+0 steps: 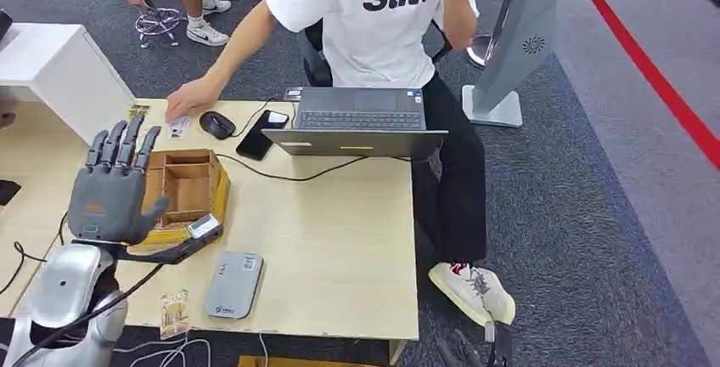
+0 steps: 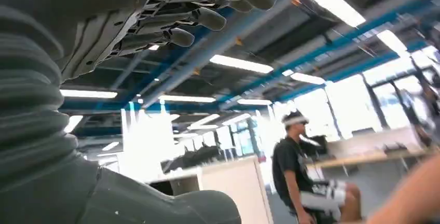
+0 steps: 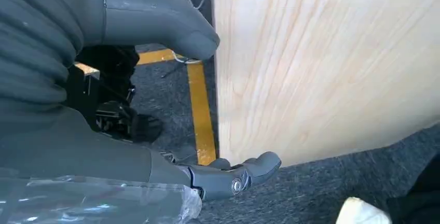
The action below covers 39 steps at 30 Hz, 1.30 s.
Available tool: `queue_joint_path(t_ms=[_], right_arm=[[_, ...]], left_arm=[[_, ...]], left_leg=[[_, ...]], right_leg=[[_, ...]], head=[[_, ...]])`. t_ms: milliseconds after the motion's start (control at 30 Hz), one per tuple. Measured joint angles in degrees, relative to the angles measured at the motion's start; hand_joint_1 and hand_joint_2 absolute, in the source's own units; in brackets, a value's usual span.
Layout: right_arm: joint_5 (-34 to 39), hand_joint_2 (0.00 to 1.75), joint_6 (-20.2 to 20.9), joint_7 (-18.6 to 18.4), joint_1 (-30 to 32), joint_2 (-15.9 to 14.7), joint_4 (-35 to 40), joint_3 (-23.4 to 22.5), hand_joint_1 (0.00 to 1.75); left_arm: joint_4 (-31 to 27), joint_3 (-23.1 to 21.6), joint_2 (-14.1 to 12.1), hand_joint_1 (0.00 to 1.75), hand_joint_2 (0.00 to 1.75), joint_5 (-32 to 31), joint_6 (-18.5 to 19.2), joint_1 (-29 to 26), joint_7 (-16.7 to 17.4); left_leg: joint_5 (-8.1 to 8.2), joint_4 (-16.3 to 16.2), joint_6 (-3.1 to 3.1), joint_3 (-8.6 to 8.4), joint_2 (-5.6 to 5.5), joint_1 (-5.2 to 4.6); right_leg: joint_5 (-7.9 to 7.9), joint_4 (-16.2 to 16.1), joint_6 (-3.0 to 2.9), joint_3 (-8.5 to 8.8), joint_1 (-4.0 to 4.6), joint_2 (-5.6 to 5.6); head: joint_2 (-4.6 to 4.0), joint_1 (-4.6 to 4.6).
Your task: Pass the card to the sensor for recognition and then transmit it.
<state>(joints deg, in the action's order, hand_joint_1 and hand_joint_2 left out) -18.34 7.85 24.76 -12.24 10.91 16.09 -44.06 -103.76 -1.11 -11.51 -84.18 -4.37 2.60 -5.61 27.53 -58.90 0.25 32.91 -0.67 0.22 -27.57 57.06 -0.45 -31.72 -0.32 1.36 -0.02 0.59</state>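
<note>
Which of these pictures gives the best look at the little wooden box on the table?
The head view: it looks down into the wooden box, beside the raised left hand. The left wrist view faces the ceiling; the right wrist view catches the table edge.

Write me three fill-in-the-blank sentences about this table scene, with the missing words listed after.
1. The robot's left hand is raised with its fingers spread, holding ____.
2. The wooden box sits on the table right beside the ____ hand.
3. The grey sensor pad lies flat near the table's front ____.
4. The person's hand rests on the table next to the black ____.

Missing words: nothing; left; edge; mouse
</note>
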Motion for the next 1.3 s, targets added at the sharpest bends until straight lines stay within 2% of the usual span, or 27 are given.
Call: queue_joint_path(t_ms=[100, 200, 333, 433, 567, 767, 900, 1067, 1300], right_arm=[[0.4, 1.75, 0.0, 0.1, 0.3, 0.0, 0.0, 0.0, 0.00], [0.4, 1.75, 0.0, 0.1, 0.3, 0.0, 0.0, 0.0, 0.00], [0.4, 1.75, 0.0, 0.1, 0.3, 0.0, 0.0, 0.0, 0.00], [0.2, 1.75, -0.1, 0.1, 0.3, 0.0, 0.0, 0.0, 0.00], [0.2, 1.75, -0.2, 0.1, 0.2, 0.0, 0.1, 0.1, 0.00], [0.3, 1.75, -0.2, 0.1, 0.2, 0.0, 0.1, 0.1, 0.00], [0.4, 1.75, -0.1, 0.1, 0.2, 0.0, 0.1, 0.2, 0.00], [0.3, 1.75, -0.1, -0.1, 0.2, 0.0, 0.1, 0.9, 0.00], [0.3, 1.75, 0.0, -0.3, 0.2, 0.0, 0.1, 1.8, 0.00]], left_arm=[[1.5, -0.2, -2.9, 0.00, 1.75, 2.2, -0.5, -3.7, -1.0], [2.5, -0.3, -4.3, 0.00, 1.75, 2.5, -0.5, -5.4, -1.2], [2.9, -0.5, -5.3, 0.00, 1.75, 2.5, -0.3, -6.2, -1.2], [3.3, -0.5, -6.1, 0.00, 1.75, 2.7, 2.5, -7.2, -1.0], [5.1, -0.7, -6.6, 0.00, 1.75, 3.2, 1.9, -8.6, -1.0], [6.8, -1.1, -6.7, 0.00, 1.75, 3.1, 1.8, -8.6, -0.9], [8.0, -1.1, -6.2, 0.00, 1.75, -0.7, -2.2, -7.6, 1.9], [11.6, -0.3, -5.4, 0.00, 1.75, -1.2, -3.2, -5.5, 2.1], [17.9, 2.5, -2.3, 0.00, 1.75, -4.1, -8.2, -1.9, 2.2]], left_leg=[[0.01, 0.0, -0.02, 0.03, 0.01, 0.02], [0.00, 0.0, -0.02, 0.06, -0.02, 0.03], [0.00, 0.0, -0.01, 0.06, -0.01, 0.02], [0.00, 0.0, -0.01, 0.06, 0.00, 0.01], [0.00, 0.0, -0.01, 0.06, -0.03, 0.01], [0.00, 0.0, -0.01, 0.06, -0.02, 0.02], [-0.01, 0.0, 0.00, 0.06, -0.05, 0.02], [-0.02, 0.0, 0.00, 0.06, -0.04, 0.02], [-0.02, 0.0, 0.00, 0.06, -0.06, 0.01]], right_leg=[[-0.01, 0.0, -0.01, -0.08, 0.01, -0.01], [-0.01, 0.0, -0.02, -0.07, 0.02, -0.04], [-0.01, 0.0, -0.01, -0.05, 0.02, -0.04], [0.00, 0.0, -0.01, -0.03, 0.02, -0.03], [-0.01, 0.0, -0.01, -0.04, 0.02, -0.05], [0.00, 0.0, -0.01, -0.04, 0.02, -0.06], [0.00, 0.0, -0.01, -0.03, 0.02, -0.11], [0.00, 0.0, -0.01, -0.02, 0.02, -0.12], [0.00, 0.0, -0.01, -0.01, 0.02, -0.13]], head=[[0.00, 0.00], [0.00, 0.00], [0.00, 0.00], [0.00, 0.00], [0.00, -0.02], [0.00, 0.00], [0.00, 0.00], [0.00, 0.00], [0.00, 0.00]])
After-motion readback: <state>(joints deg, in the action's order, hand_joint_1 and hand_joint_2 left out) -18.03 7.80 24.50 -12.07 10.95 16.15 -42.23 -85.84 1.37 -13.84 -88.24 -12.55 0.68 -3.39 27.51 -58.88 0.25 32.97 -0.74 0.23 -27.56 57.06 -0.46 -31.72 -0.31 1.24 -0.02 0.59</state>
